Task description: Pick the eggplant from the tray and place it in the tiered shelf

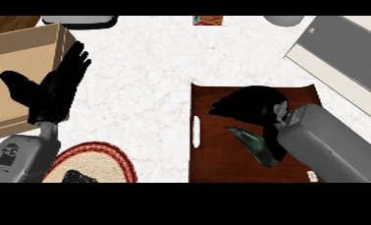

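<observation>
A brown tray (217, 165) with a white handle lies on the counter at centre right. On it rests the eggplant (252, 145), dark green and elongated, slanting toward the near right. My right hand (246, 103) hangs over the tray's far half, just beyond the eggplant, fingers relaxed and bent downward; nothing is in its grasp. Its grey forearm covers the tray's right side, and the black thumb covers part of the eggplant's end. The tiered shelf (333, 57), grey and white, stands at the upper right. My left hand (58, 89) rests open at the left, fingers up.
A cardboard box (25, 57) sits at the far left behind the left hand. A woven round plate with a red rim (98, 157) lies at the lower left. Along the far edge are a grey object (80, 21), a small colourful item (208, 20) and a grey bowl (282, 20).
</observation>
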Motion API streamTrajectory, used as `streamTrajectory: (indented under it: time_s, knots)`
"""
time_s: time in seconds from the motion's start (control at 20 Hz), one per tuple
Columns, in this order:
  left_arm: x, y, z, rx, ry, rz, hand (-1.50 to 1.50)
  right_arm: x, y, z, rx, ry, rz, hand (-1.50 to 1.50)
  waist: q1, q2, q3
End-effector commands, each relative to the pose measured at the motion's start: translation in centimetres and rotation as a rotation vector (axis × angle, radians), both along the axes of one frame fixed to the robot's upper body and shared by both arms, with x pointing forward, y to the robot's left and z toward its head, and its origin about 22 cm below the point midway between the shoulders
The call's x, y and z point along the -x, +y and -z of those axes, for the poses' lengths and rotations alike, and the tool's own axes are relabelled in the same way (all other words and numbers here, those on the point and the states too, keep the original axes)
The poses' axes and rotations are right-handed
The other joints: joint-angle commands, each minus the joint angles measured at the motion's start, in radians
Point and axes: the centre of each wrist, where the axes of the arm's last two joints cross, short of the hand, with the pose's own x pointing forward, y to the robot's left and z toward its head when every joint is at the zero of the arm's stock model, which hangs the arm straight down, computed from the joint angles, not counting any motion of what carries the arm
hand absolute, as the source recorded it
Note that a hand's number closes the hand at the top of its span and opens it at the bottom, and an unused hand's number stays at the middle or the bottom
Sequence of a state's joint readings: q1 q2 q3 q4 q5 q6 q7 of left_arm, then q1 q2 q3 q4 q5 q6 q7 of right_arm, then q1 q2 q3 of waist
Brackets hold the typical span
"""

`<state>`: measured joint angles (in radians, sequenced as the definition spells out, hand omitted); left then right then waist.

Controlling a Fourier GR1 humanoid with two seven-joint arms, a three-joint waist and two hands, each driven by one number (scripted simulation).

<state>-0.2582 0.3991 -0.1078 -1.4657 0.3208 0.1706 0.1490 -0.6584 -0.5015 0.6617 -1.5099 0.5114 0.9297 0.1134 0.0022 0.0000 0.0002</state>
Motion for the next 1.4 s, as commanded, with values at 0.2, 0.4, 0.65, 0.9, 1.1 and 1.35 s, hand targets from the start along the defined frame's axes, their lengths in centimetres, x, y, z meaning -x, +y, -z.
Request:
streamTrajectory:
  time_s: [0.2,0.4,0.65,0.9,1.1,1.35]
  knots:
    - [-0.2,0.1,0.1,0.007,0.002,-0.014,0.00,1.7,-1.3,1.7,0.048,-0.013,-0.020,-1.50,-0.003,0.000,0.000]
    - [0.2,0.7,-0.5,0.003,0.011,-0.001,0.00,0.0,-1.6,4.4,0.080,-0.007,-0.008,-1.50,0.007,0.001,0.000]
    - [-0.8,0.3,0.8,0.008,0.008,-0.013,0.00,1.4,-1.2,6.0,0.076,0.002,-0.002,-1.50,-0.001,0.001,0.000]
    - [-0.7,0.2,0.7,-0.009,0.006,-0.016,0.00,1.0,-3.6,7.9,0.057,-0.018,0.015,-1.50,0.000,0.002,0.000]
    - [-0.1,-0.2,0.1,0.016,-0.007,0.002,0.00,0.1,-0.9,7.0,0.040,0.013,0.014,-1.50,0.002,0.001,0.000]
    - [0.6,0.7,-0.7,-0.015,-0.024,-0.011,0.00,-0.3,-1.2,9.2,0.064,0.024,0.025,-1.50,0.005,0.000,0.000]
